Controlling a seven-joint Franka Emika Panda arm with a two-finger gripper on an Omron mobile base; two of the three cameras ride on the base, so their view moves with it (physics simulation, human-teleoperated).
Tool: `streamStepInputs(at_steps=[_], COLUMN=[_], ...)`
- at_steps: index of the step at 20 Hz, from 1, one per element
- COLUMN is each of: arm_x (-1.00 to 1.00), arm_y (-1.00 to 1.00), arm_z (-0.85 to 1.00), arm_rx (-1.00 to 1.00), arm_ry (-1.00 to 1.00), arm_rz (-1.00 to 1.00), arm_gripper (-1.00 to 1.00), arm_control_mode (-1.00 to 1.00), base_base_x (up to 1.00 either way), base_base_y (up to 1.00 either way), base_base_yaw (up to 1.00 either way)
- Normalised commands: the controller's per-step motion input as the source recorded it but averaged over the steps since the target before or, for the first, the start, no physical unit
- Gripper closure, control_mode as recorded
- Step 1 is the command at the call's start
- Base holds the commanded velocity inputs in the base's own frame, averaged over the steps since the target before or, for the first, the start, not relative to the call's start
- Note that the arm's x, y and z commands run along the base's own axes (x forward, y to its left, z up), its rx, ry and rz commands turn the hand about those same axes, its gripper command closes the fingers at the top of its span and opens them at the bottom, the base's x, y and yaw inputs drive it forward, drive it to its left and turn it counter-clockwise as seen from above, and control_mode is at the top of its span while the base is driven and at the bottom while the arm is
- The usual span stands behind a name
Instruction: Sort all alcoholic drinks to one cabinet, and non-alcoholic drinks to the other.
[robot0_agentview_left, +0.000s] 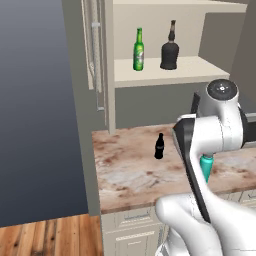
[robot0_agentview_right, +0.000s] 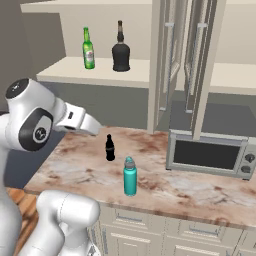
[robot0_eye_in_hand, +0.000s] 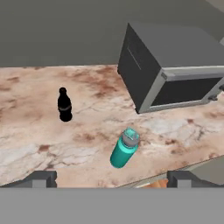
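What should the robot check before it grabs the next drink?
1. Gripper open and empty: ok.
2. Slim green glass beer bottle and squat round black bottle together on the cabinet shelf: ok.
3. Small black cola bottle upright on the marble counter: ok.
4. Teal cylindrical bottle with grey cap upright, nearest the gripper: ok.
5. Grey toaster oven apart from both bottles: ok.
6. Second cabinet's space free: cannot tell.

Open gripper (robot0_eye_in_hand: 112, 178) hanging clear above marble counter (robot0_eye_in_hand: 39, 131), teal bottle (robot0_eye_in_hand: 124, 148) standing directly below and ahead, cola bottle (robot0_eye_in_hand: 64, 104) further ahead-left, bare counter between them, toaster oven (robot0_eye_in_hand: 170, 70) out of the way ahead-right.
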Motion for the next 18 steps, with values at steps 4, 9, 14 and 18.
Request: streamStepInputs(at_steps=[4, 9, 14, 18], arm_x=[-0.35, -0.18, -0.05, 0.0], arm_y=[-0.05, -0.15, -0.25, -0.18], arm_z=[-0.49, -0.42, -0.41, -0.36], arm_rx=[0.0, 0.01, 0.01, 0.0], arm_ry=[0.15, 0.08, 0.05, 0.04], arm_rz=[-0.1, -0.04, 0.0, 0.0], arm_gripper=[-1.0, -1.0, -1.0, -1.0], arm_control_mode=[-1.0, -1.0, -1.0, -1.0], base_base_x=[0.0, 0.0, 0.0, 0.0], base_base_y=[0.0, 0.0, 0.0, 0.0], base_base_yaw=[0.0, 0.0, 0.0, 0.0])
